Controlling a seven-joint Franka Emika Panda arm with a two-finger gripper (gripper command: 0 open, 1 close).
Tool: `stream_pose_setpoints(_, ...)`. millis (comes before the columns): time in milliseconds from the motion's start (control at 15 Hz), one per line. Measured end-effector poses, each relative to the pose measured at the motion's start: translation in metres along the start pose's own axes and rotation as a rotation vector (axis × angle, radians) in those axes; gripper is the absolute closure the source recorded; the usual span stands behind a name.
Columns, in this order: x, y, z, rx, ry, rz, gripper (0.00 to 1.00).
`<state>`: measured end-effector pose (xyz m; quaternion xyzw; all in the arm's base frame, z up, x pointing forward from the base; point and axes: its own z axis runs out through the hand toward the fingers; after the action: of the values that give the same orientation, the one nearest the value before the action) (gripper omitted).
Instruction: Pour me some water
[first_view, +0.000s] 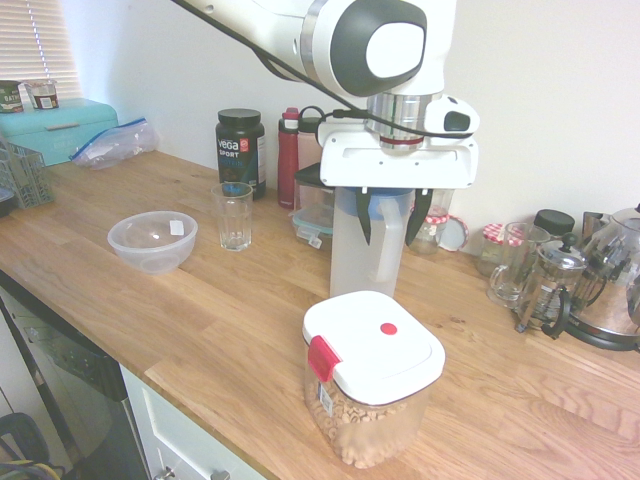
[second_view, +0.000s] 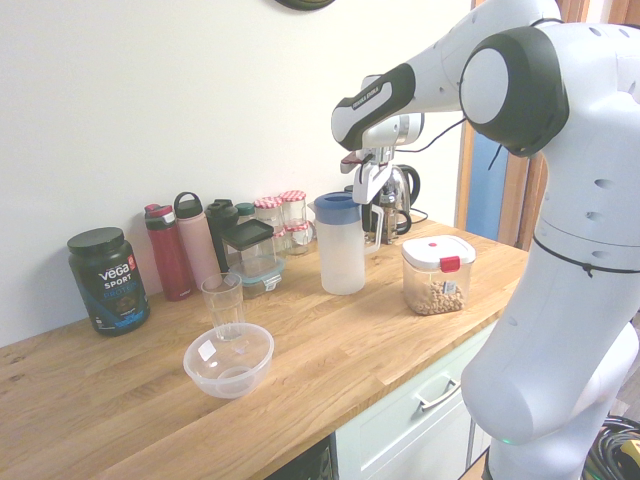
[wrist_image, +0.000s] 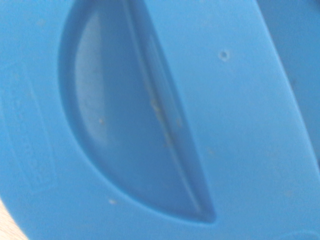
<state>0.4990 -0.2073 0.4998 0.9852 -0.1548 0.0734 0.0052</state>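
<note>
Black tub (first_view: 240, 147) by the wall reads "vega SPORT" in white.

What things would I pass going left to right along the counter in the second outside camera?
Black protein tub → red bottle → drinking glass → blue-lidded pitcher → snack container.

The jug's (first_view: 365, 245) lid (wrist_image: 200, 100) fills the wrist view, blurred and cut off by every edge. The tool (first_view: 388, 215) hides the jug's top.
</note>
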Motion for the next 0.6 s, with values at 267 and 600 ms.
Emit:
stream_pose_setpoints(267,0.0000,0.0003,0.0004,0.000,-0.001,0.000,1.00)
stream_pose_setpoints(600,-0.0020,0.0027,0.0010,0.004,-0.015,0.005,1.00)
